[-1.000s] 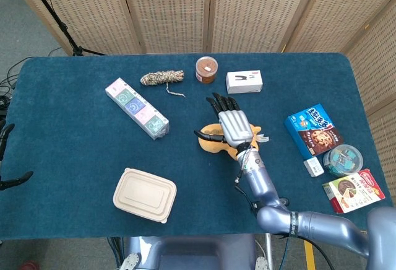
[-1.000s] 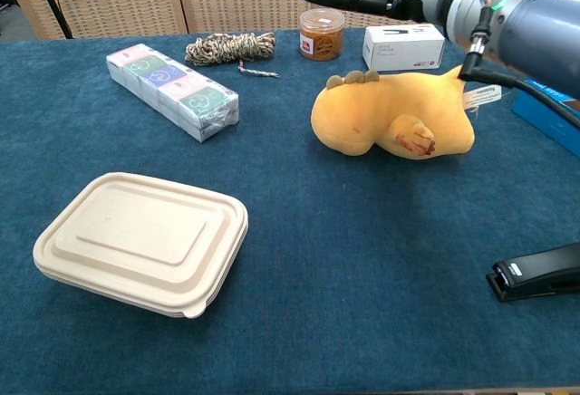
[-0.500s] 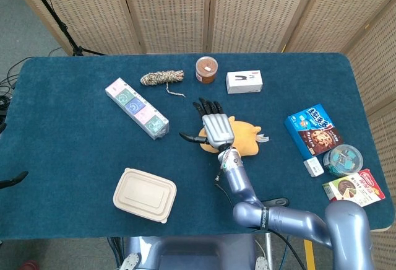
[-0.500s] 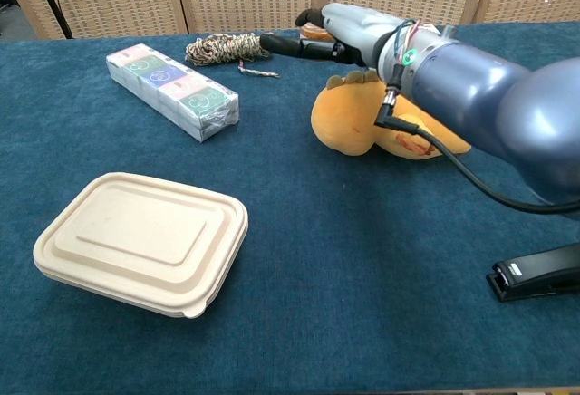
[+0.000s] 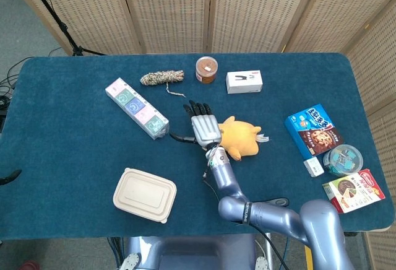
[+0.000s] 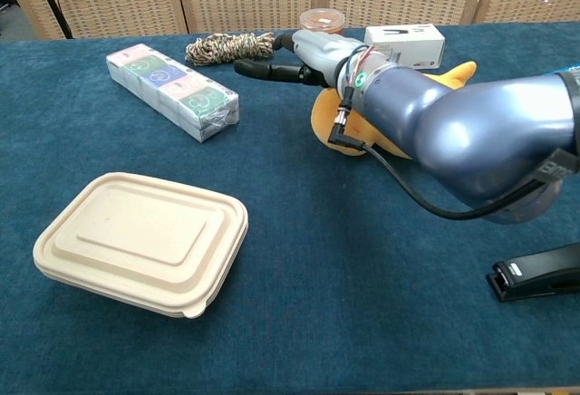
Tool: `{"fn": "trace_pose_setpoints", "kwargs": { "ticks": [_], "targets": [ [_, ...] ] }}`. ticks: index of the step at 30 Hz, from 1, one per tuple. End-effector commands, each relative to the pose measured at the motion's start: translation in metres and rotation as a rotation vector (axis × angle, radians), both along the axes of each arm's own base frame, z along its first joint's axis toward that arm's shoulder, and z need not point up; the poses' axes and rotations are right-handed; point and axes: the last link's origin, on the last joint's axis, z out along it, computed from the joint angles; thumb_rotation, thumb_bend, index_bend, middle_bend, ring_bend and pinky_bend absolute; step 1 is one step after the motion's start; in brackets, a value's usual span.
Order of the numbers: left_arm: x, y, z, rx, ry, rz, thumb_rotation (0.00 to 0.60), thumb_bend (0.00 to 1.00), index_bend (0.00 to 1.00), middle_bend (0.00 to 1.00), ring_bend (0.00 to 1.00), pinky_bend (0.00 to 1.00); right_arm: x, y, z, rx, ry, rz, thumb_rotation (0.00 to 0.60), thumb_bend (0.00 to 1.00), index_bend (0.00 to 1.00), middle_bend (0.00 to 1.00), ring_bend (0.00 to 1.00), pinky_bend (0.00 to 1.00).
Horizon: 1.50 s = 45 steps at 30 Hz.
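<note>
My right hand (image 5: 201,124) hovers palm-down above the blue tablecloth with its fingers spread and nothing in it; the chest view shows the same hand (image 6: 292,60) stretched out to the left. A yellow plush toy (image 5: 240,139) lies just right of it, partly hidden behind my forearm in the chest view (image 6: 319,116). A long wrapped pack of pastel boxes (image 5: 137,108) lies to the hand's left (image 6: 172,87). Only a dark tip of my left hand (image 5: 7,176) shows at the left edge of the head view.
A twine bundle (image 5: 162,77), a brown jar (image 5: 206,70) and a white box (image 5: 244,82) stand at the back. A beige lidded container (image 6: 143,241) sits front left. A black stapler (image 6: 535,273) lies front right. Snack boxes (image 5: 314,129) and a round tub (image 5: 342,160) fill the right side.
My right hand has slid left, from above the plush toy to beside it, toward the pastel pack. My left hand has drawn further off the left edge.
</note>
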Motion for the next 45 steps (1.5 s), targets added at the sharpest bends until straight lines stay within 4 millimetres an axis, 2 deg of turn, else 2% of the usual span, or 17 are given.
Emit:
{"fn": "trace_pose_setpoints", "kwargs": {
  "ticks": [1,6,13,22,33,38,45],
  "targets": [
    [-0.001,0.001,0.001,0.002,-0.003,0.006,0.600,0.00,0.00,0.00,0.00,0.00,0.002,0.001,-0.005,0.011,-0.003,0.000,0.000,0.00,0.00,0.00,0.00,0.00],
    [0.000,0.001,0.000,-0.006,-0.001,0.004,0.600,0.00,0.00,0.00,0.00,0.00,-0.003,-0.004,-0.011,0.016,0.010,-0.007,0.001,0.00,0.00,0.00,0.00,0.00],
    [-0.001,0.001,0.000,-0.003,0.002,0.005,0.600,0.00,0.00,0.00,0.00,0.00,-0.024,-0.012,-0.004,-0.019,0.031,-0.030,0.001,0.00,0.00,0.00,0.00,0.00],
    [0.002,0.000,-0.003,-0.008,0.014,0.001,0.600,0.00,0.00,0.00,0.00,0.00,-0.058,-0.011,0.018,-0.040,0.019,-0.073,0.001,0.00,0.00,0.00,0.00,0.00],
    [0.007,0.001,-0.010,-0.019,0.029,-0.004,0.600,0.00,0.00,0.00,0.00,0.00,-0.089,-0.013,0.051,-0.063,-0.028,-0.143,0.000,0.00,0.00,0.00,0.00,0.00],
    [0.008,0.002,-0.011,-0.023,0.031,-0.002,0.600,0.00,0.00,0.00,0.00,0.00,-0.077,-0.009,0.054,-0.052,-0.042,-0.105,0.000,0.00,0.00,0.00,0.00,0.00],
    [0.007,0.003,-0.011,-0.025,0.028,-0.001,0.600,0.00,0.00,0.00,0.00,0.00,-0.034,0.002,0.035,-0.022,-0.026,-0.007,0.000,0.00,0.00,0.00,0.00,0.00]
  ]
}}
